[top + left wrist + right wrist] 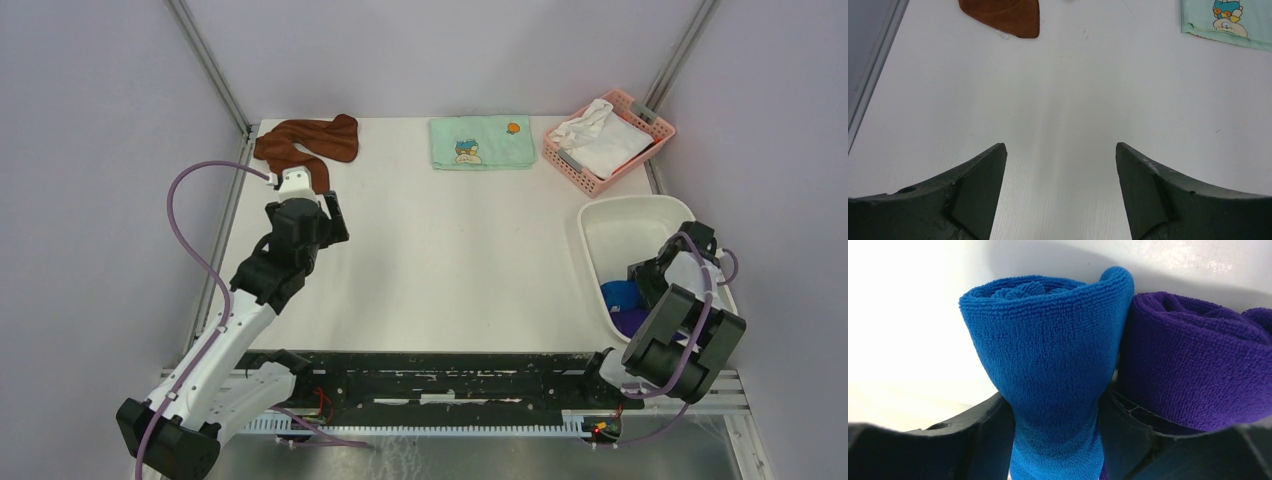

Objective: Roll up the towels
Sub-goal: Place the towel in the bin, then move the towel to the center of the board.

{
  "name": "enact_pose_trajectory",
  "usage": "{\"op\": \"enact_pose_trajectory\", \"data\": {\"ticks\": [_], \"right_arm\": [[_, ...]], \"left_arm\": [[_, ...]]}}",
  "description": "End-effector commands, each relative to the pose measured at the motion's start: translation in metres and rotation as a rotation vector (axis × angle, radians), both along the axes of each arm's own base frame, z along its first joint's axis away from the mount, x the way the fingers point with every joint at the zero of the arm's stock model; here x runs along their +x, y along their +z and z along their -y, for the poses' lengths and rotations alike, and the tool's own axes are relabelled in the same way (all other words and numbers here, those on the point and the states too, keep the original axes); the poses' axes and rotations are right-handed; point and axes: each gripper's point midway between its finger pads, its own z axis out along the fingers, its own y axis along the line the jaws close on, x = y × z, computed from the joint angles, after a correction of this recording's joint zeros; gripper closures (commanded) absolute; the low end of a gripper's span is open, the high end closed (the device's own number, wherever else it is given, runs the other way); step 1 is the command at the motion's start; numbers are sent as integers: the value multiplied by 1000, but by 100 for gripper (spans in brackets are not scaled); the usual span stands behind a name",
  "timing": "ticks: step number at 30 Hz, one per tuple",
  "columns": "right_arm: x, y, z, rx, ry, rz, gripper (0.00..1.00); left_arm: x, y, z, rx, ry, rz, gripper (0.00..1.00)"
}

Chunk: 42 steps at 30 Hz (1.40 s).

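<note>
The left gripper (1061,150) hangs over bare white table (450,260) with its 2 fingers spread wide and nothing between them; the brown towel (305,143) lies crumpled and unrolled at the upper left of the overhead view, just beyond that gripper and apart from it; in the left wrist view only 1 corner of it shows at the top edge.

The right gripper (1055,400) reaches down into the white bin (590,240) at the right of the overhead view; in the right wrist view its 2 fingers sit partly apart, pressed against either side of the narrowed lower part of the blue towel (1043,340), which lies on its side as a roll flaring wider at one end; the purple towel (1193,360), also rolled, touches it on the right, against the bin wall.

A green cartoon towel (482,141) lies flat at top centre; a pink basket (560,160) at upper right holds a white cloth (603,138).
</note>
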Motion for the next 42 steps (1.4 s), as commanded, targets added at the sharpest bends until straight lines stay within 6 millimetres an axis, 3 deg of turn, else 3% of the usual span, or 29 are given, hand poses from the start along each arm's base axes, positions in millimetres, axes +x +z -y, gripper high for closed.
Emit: {"op": "enact_pose_trajectory", "data": {"ticks": [1, 9, 23, 27, 29, 31, 37, 42], "right_arm": [[-8, 8, 0, -15, -15, -5, 34], [-4, 25, -1, -19, -14, 33, 21], [-4, 62, -6, -37, 5, 90, 10], [-3, 84, -6, -73, 30, 145, 7], [9, 100, -9, -83, 78, 225, 6], [29, 115, -17, -78, 149, 343, 1], [85, 153, -68, -12, 465, 595, 0], [110, 177, -117, 10, 719, 701, 0]], "left_arm": [[4, 10, -2, 29, -9, 40, 14], [4, 11, -2, 28, -10, 44, 14], [3, 12, -1, 25, -15, 46, 13], [4, 10, 0, 25, -19, 42, 13], [5, 8, 2, 23, -24, 36, 13], [8, 5, 4, 25, -28, 25, 13], [17, -7, 6, 22, -22, -29, 11], [44, -19, -2, -87, 38, -77, 10]]}}
